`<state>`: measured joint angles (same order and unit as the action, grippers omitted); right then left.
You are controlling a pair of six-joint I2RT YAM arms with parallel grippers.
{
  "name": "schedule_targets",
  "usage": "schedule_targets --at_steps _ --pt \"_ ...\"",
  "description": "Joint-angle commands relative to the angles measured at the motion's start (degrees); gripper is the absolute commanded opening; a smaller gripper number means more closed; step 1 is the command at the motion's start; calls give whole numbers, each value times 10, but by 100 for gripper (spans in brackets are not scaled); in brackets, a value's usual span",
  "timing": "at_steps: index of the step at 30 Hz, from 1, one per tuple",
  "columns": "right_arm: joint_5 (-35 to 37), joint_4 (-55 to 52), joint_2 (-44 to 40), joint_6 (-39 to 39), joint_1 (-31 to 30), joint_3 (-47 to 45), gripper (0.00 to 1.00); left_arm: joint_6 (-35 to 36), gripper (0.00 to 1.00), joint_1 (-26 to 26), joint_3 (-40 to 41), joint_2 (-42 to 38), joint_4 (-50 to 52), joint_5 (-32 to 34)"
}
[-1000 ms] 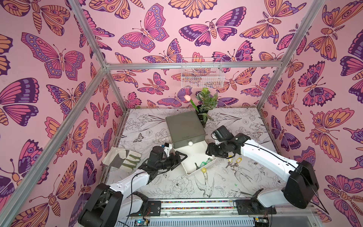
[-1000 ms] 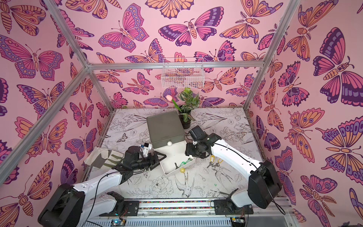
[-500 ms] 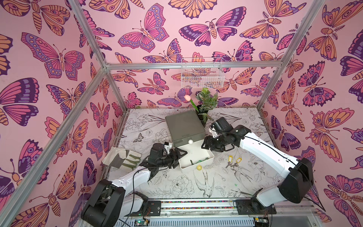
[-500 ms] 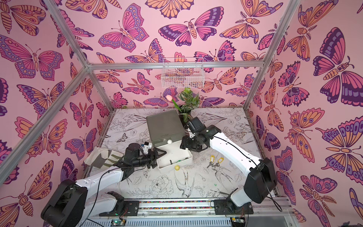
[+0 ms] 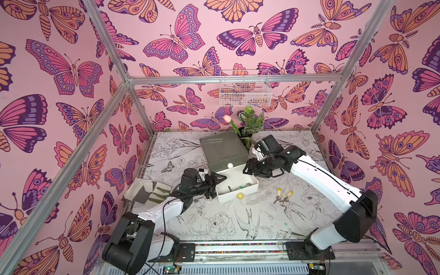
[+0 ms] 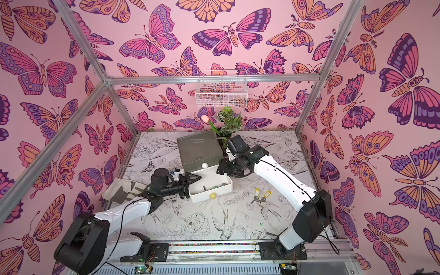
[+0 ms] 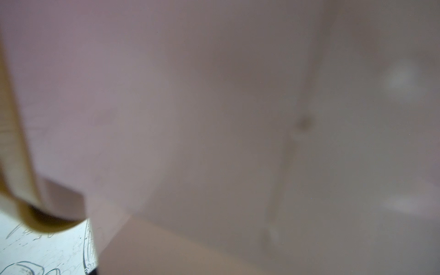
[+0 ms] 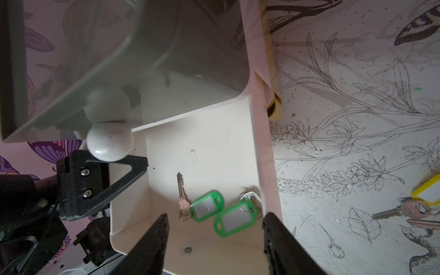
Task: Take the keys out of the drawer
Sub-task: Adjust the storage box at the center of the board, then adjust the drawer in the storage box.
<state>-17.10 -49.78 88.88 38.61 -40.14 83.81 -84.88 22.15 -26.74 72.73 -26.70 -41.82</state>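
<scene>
Two green-tagged keys [image 8: 234,217] lie in the drawer [image 8: 209,147] (right gripper [image 8: 216,214] spread).

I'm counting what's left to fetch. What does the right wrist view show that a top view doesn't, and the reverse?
Only the right wrist view: two green-tagged keys plainly separate inside the white drawer, and the right pincer standing open. Only a top view: the potted plant, the wire basket, the folded cloth, the drawer's yellow knob. Both: the drawer, the left pincer open at its side wall, and yellow-tagged keys lying outside it.
</scene>
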Motion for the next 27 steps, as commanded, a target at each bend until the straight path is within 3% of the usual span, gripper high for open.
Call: schedule_targets --at_steps 1,7,11,17,27 --pt "-34 21 -3 0 -7 -1 65 -30 73 0 -37 16 -107 -35" --pt "-37 5 7 -10 -8 23 65 -26 72 -1 -70 36 -106 -45" --pt "-36 19 0 -5 -8 -9 65 -6 73 -1 -34 26 -95 -46" --pt "-42 33 -5 -2 -7 -49 65 99 73 -2 14 14 -25 -51" --pt "-22 24 -15 -21 -17 -69 65 177 78 -1 47 21 -1 -42"
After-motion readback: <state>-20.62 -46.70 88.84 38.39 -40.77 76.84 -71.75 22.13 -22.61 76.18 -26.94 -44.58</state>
